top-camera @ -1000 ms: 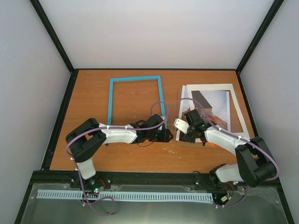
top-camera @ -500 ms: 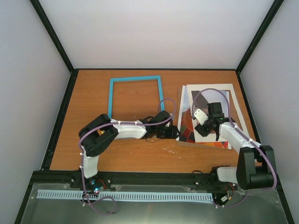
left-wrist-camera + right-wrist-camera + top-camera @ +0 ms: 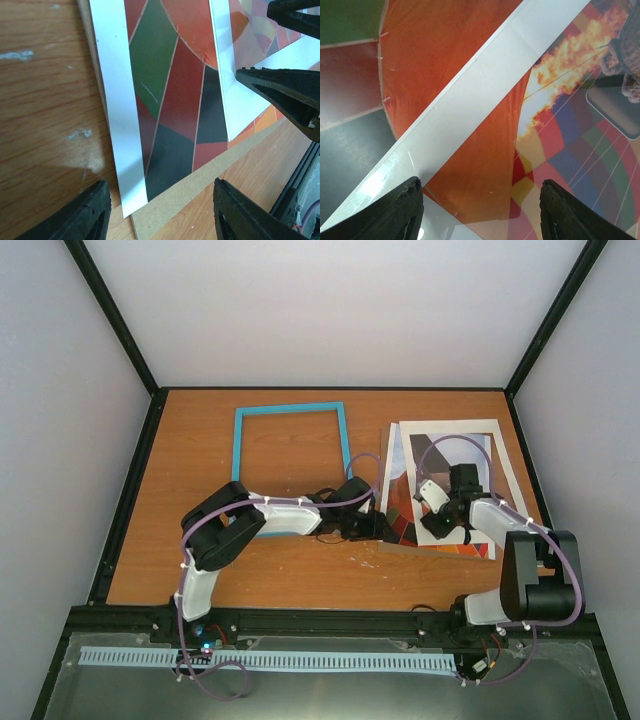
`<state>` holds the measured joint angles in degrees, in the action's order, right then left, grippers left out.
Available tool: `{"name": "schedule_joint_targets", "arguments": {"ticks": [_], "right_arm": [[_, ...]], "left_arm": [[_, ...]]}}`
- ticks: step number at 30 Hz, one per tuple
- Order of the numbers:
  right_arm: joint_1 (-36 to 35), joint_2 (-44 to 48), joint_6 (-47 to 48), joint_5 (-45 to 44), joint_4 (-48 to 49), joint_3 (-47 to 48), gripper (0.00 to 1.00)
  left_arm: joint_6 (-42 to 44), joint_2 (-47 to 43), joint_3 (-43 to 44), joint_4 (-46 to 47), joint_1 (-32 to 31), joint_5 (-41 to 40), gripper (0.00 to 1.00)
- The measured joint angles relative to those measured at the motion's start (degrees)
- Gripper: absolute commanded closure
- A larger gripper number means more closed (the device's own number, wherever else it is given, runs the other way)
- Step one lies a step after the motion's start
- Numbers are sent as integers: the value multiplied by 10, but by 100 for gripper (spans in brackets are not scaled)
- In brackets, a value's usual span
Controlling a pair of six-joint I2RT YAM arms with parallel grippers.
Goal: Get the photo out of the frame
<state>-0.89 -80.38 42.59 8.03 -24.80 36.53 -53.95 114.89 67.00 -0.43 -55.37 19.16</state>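
Observation:
The light-blue frame lies flat and empty at the back left of the table. To its right, the photo, a balloon print with a white margin, overlaps a second print of red, green and dark panels. Both rest on a brown backing board. My left gripper stands open just off the board's near-left corner, holding nothing. My right gripper hovers open over the photo. Its fingers show in the left wrist view.
Black rails border the wooden table on the left and right, and a rail runs along the near edge. The left forearm reaches over the near edge of the frame. Purple cables loop above both wrists.
My left gripper slid right to the backing board's corner. My right gripper moved from the board's near-left edge to over the photo.

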Motion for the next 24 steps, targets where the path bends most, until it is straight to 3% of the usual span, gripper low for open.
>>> {"name": "schedule_joint_targets", "arguments": {"ticks": [24], "right_arm": [[0,-10,0,16,13,3,37]], "left_arm": [[-6,4,13,7,0,18,50]]}}
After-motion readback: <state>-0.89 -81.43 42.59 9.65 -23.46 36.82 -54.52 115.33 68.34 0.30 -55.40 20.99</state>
